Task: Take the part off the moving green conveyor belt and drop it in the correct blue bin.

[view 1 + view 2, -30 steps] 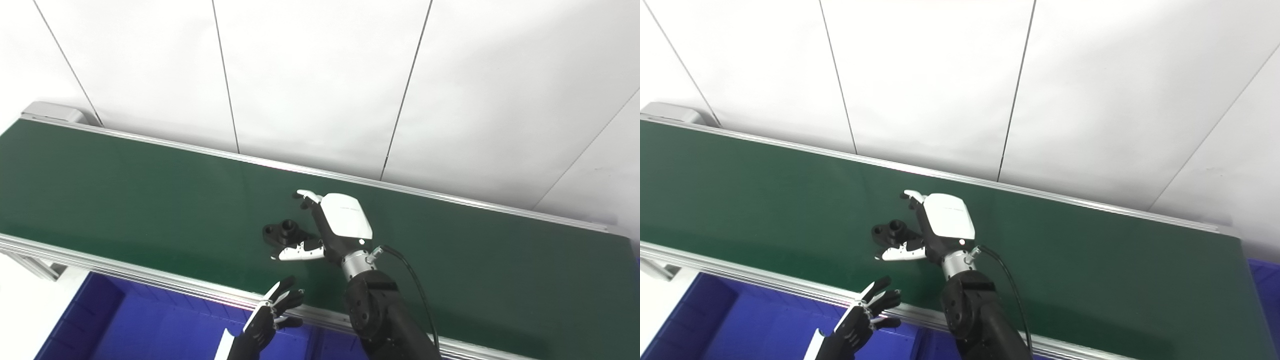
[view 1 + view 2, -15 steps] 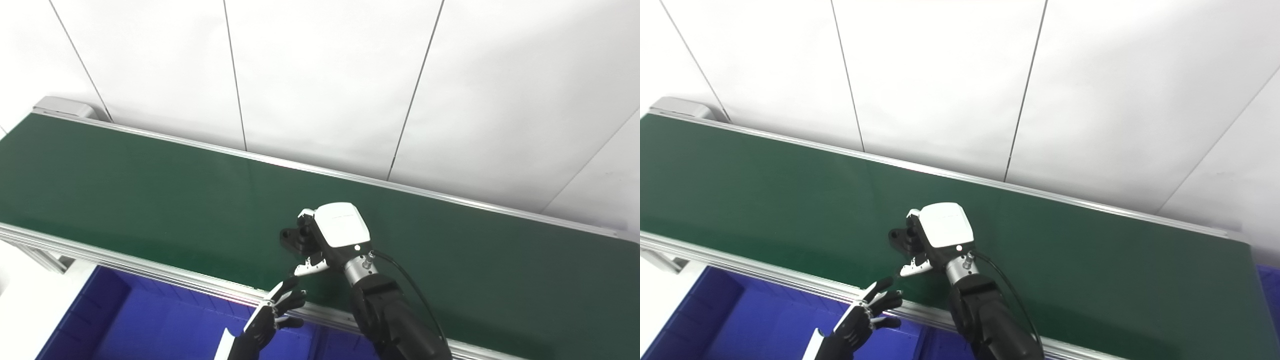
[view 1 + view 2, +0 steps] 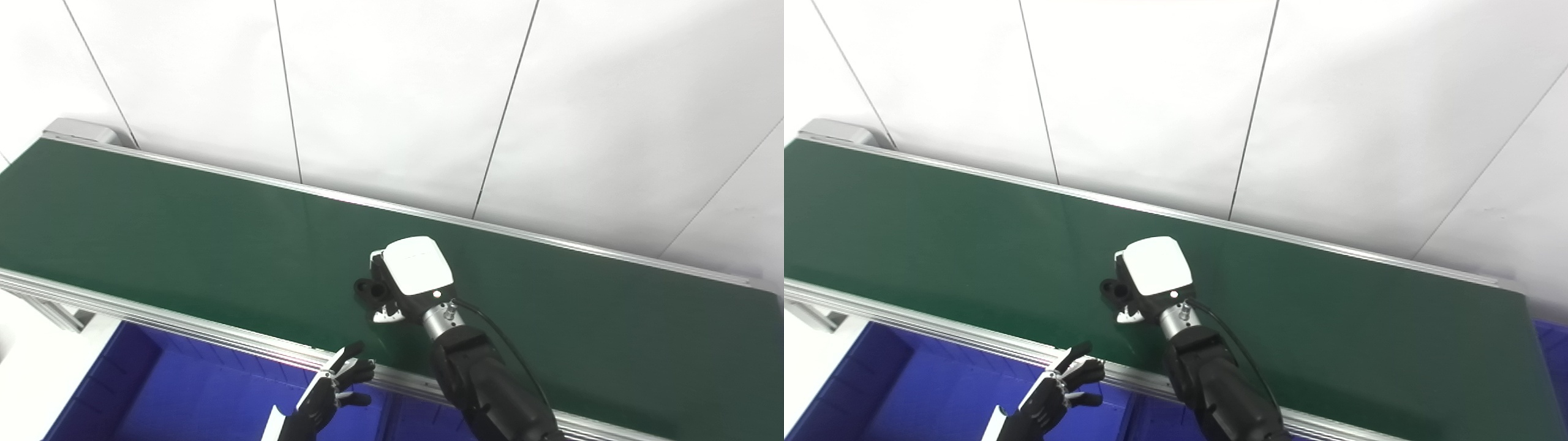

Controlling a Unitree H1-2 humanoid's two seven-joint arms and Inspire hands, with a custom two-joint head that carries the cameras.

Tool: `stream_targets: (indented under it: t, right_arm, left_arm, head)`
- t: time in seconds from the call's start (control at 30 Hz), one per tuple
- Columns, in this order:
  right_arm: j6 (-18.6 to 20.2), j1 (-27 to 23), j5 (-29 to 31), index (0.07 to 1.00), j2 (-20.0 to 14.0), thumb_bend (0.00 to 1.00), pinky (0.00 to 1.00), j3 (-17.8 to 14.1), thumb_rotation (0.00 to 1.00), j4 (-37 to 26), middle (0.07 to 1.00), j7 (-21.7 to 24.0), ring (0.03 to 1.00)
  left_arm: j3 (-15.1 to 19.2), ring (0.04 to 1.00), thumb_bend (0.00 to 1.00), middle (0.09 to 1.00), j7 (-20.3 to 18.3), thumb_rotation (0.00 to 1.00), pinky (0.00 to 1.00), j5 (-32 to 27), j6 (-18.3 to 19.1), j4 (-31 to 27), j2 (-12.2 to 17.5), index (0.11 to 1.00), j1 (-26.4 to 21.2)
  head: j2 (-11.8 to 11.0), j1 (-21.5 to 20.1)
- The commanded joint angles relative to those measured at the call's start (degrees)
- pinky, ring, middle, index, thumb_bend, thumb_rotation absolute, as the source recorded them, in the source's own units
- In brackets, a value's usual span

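Observation:
A black part (image 3: 365, 288) with round holes sits in my right hand (image 3: 409, 277), which is shut on it over the middle of the green conveyor belt (image 3: 184, 233). Only the part's left end shows past the white hand back; the rest is hidden. In the right eye view the part (image 3: 1111, 288) pokes out left of the same hand (image 3: 1151, 275). My left hand (image 3: 334, 386) hangs open with fingers spread, below the belt's near rail and above the blue bin (image 3: 184, 398).
An aluminium rail (image 3: 184, 327) runs along the belt's near edge. White wall panels (image 3: 392, 92) rise behind the far rail. A second blue bin's corner (image 3: 1552, 343) shows at the far right. A black cable (image 3: 490, 324) loops from my right wrist.
My right hand went from open beside the part to shut around it, then rose slightly with it. The left hand stayed about where it was. The camera shifted a little.

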Motion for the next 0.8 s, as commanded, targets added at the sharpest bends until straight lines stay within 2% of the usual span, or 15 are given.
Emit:
stream_targets:
  t: [0.0, 0.13, 0.2, 0.23, 0.27, 0.37, 0.53, 0.67, 0.7, 0.73, 0.77]
  right_arm:
    - [2.63, 3.09, -0.04, 0.483, -1.78, 0.52, 0.05, 0.18, 0.12, 2.42, 0.195, 3.48, 0.113]
    - [2.05, 4.33, 1.58, 0.484, -1.77, 0.51, 0.06, -1.38, 0.11, 1.27, 0.209, 3.18, 0.123]
    - [2.13, 5.25, 3.00, 0.486, -1.75, 0.51, 0.08, -2.58, 0.11, -0.77, 0.251, 3.71, 0.149]
    - [2.24, 5.83, 3.56, 0.485, -1.85, 0.52, 0.11, -3.21, 0.05, -2.41, 0.380, 3.91, 0.178]
    - [2.43, 6.40, 4.10, 0.484, -1.98, 0.52, 0.14, -3.82, 0.01, -4.52, 0.441, 4.38, 0.208]
    - [3.91, 8.01, 4.98, 0.485, -2.23, 0.52, 0.15, -5.44, 0.00, -11.00, 0.465, 6.54, 0.210]
    - [5.52, 11.76, 4.63, 0.482, -4.19, 0.52, 0.14, -7.91, 0.00, -26.99, 0.469, 11.16, 0.194]
    - [4.77, 13.97, 3.83, 0.483, -4.83, 0.52, 0.14, -9.44, 0.01, -35.66, 0.470, 11.57, 0.194]
    - [5.02, 14.68, 3.33, 0.482, -4.91, 0.52, 0.14, -9.97, 0.01, -38.76, 0.470, 12.34, 0.194]
    - [5.23, 15.19, 2.88, 0.483, -4.86, 0.52, 0.14, -10.39, 0.01, -40.78, 0.469, 13.08, 0.191]
    - [5.77, 15.93, 1.77, 0.483, -4.75, 0.52, 0.13, -10.72, 0.01, -43.91, 0.469, 14.33, 0.189]
  left_arm:
    - [-2.19, 0.790, 0.92, 0.814, 0.65, 0.80, 0.66, 0.63, -0.96, -2.24, -2.34, 0.889, 1.37]
    - [-2.05, 0.793, 0.91, 0.814, 0.73, 0.80, 0.67, 0.16, -1.11, -1.95, -2.33, 0.892, 1.19]
    - [-1.90, 0.798, 0.91, 0.817, 0.75, 0.80, 0.68, -0.05, -1.18, -1.87, -2.25, 0.898, 1.07]
    - [-1.83, 0.799, 0.90, 0.819, 0.75, 0.80, 0.68, -0.17, -1.21, -1.86, -2.19, 0.902, 1.03]
    - [-1.69, 0.805, 0.90, 0.823, 0.69, 0.80, 0.69, -0.59, -1.17, -1.90, -2.01, 0.907, 0.94]
    - [-1.17, 0.814, 0.89, 0.828, 0.42, 0.79, 0.70, -2.05, -1.26, -1.91, -1.25, 0.917, 0.44]
    - [0.68, 0.834, 0.85, 0.840, -0.56, 0.78, 0.75, -5.77, -1.01, -1.98, 1.18, 0.942, -1.10]
    - [2.30, 0.852, 0.85, 0.852, -1.35, 0.79, 0.78, -8.34, -0.21, -2.37, 3.21, 0.954, -1.92]
    - [2.78, 0.855, 0.85, 0.854, -1.66, 0.79, 0.79, -9.26, 0.30, -2.68, 3.88, 0.957, -2.09]
    - [3.12, 0.860, 0.85, 0.858, -1.93, 0.79, 0.81, -9.92, 0.68, -2.92, 4.30, 0.961, -2.18]
    - [3.71, 0.863, 0.85, 0.861, -2.21, 0.79, 0.81, -10.78, 1.12, -3.26, 4.94, 0.964, -2.33]
  head:
    - [0.07, -0.12]
    - [0.14, -0.87]
    - [0.25, -1.51]
    - [0.25, -1.66]
    - [0.40, -2.59]
    - [0.45, -3.98]
    - [0.58, -9.03]
    - [1.23, -13.51]
    - [1.58, -15.41]
    - [1.58, -15.41]
    - [2.27, -17.89]
